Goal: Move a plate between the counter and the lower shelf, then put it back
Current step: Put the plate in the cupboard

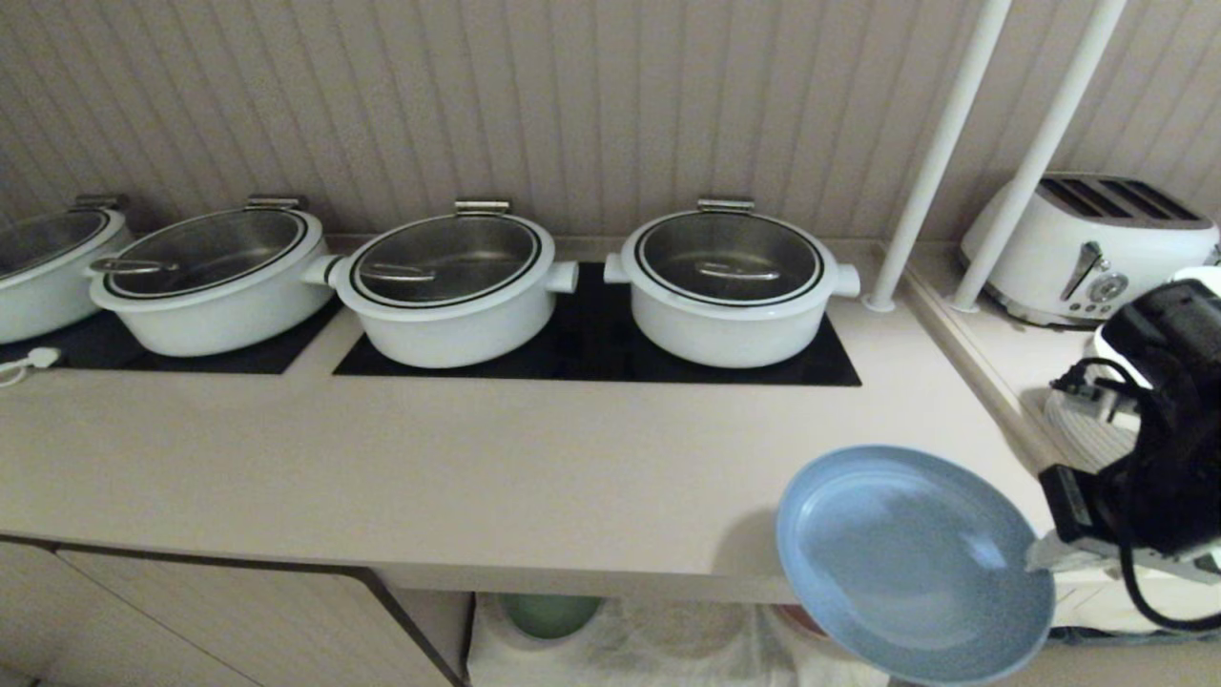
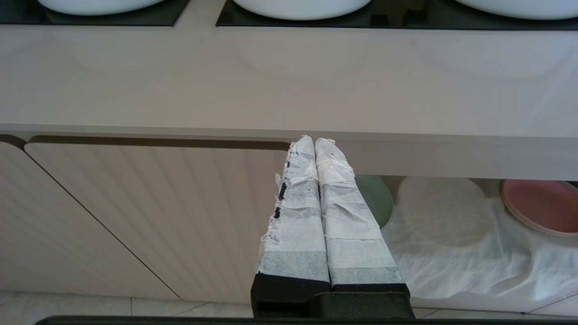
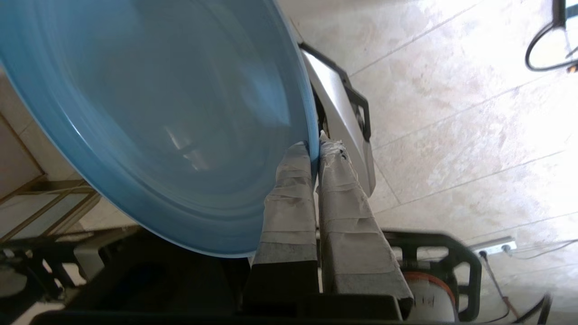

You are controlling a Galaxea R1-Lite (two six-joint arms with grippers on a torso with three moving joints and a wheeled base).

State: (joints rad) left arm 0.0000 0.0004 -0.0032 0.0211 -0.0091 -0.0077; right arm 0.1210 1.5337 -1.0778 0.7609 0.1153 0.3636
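The plate (image 1: pixel 906 563) hides part of the lower shelf (image 1: pixel 668 639).

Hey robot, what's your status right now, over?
Right gripper shut on blue plate rim, plate tilted in the air off the counter edge. Left gripper shut, parked in front of the counter. Nothing blocking the counter near the plate.

right gripper (image 1: pixel 1042 556) clamps plate (image 1: pixel 914 563) rim | tilted, overhanging counter (image 1: pixel 382 477) edge

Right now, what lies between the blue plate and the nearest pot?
Only bare counter, in the head view. The right gripper holds the plate by its rim, off the counter's front corner; the pot sits behind.
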